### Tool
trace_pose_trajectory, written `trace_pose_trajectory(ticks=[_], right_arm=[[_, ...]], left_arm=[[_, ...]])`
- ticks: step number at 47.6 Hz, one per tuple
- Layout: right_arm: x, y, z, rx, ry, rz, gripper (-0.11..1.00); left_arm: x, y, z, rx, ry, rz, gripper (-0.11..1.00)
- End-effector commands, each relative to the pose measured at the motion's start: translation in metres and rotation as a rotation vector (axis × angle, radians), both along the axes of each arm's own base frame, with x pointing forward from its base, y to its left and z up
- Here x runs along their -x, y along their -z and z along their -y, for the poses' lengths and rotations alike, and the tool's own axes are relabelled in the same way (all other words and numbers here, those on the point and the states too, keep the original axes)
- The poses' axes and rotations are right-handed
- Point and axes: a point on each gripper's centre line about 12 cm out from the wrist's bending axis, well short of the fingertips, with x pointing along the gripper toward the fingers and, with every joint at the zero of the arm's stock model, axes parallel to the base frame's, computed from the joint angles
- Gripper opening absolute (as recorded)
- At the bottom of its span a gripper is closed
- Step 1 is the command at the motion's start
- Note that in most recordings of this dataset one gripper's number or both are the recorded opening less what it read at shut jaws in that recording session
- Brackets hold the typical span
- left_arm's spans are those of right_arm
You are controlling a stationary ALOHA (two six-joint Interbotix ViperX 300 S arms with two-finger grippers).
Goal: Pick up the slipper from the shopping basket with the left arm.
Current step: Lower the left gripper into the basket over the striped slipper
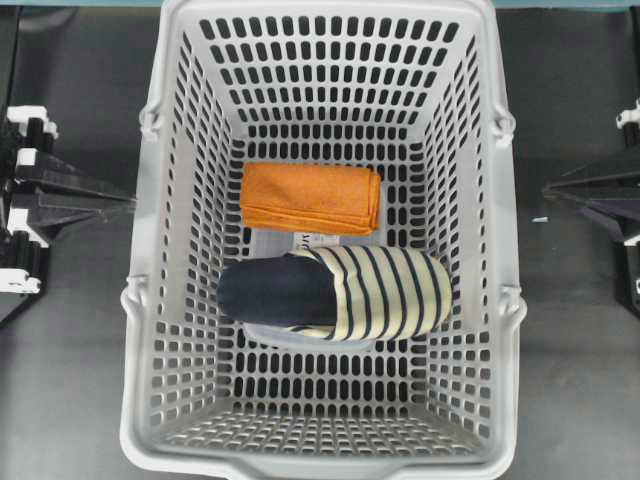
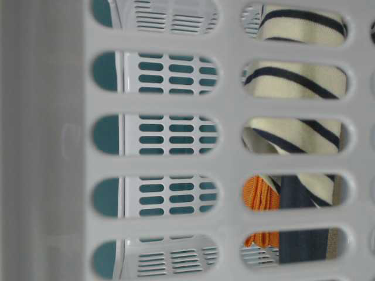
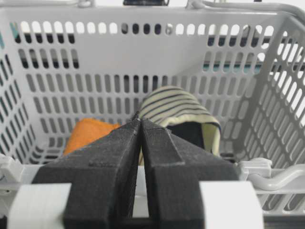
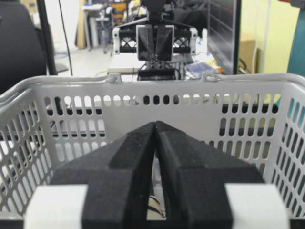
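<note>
Slipper [image 1: 335, 293] lies mid-floor in the basket [image 1: 150, 300], just beside an orange cloth [image 1: 310, 198] toward the far wall. Left gripper [image 3: 139, 125] waits outside the rim, jaws closed and empty; it should open, clear the rim, then pinch the striped upper.

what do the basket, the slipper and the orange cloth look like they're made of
Basket: light grey moulded plastic, judging by its smooth, rigid slotted walls.
Slipper: apparently soft knit or woven fabric, cream with navy stripes, and a dark matte insole.
Orange cloth: folded, fuzzy textile, possibly microfibre.
</note>
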Motion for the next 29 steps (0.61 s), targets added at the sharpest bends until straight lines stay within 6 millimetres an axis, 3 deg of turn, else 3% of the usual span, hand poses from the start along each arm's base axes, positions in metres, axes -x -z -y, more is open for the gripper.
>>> trace_pose_trajectory(ticks=[1,4,7,16,29], right_arm=[[-0.002,-0.003,-0.001,-0.008,-0.004,0.008,0.0],[-0.001,-0.002,-0.001,-0.017,-0.004,0.0,0.03],[0.0,0.0,-0.001,-0.03,-0.004,-0.015,-0.02],[0.003,0.0,-0.001,-0.046,-0.006,-0.035,-0.02],[0.006,-0.001,-0.001,-0.046,-0.005,-0.037,-0.02]], left_arm=[[-0.005,-0.021,0.005,-0.015,0.029,0.005,0.06],[-0.011,-0.034,0.007,0.007,0.036,-0.048,0.03],[-0.017,-0.043,0.008,0.025,0.039,-0.114,0.0],[-0.042,-0.071,0.015,0.051,0.048,-0.333,0.0],[-0.111,-0.077,0.026,0.03,0.051,-0.598,0.0]])
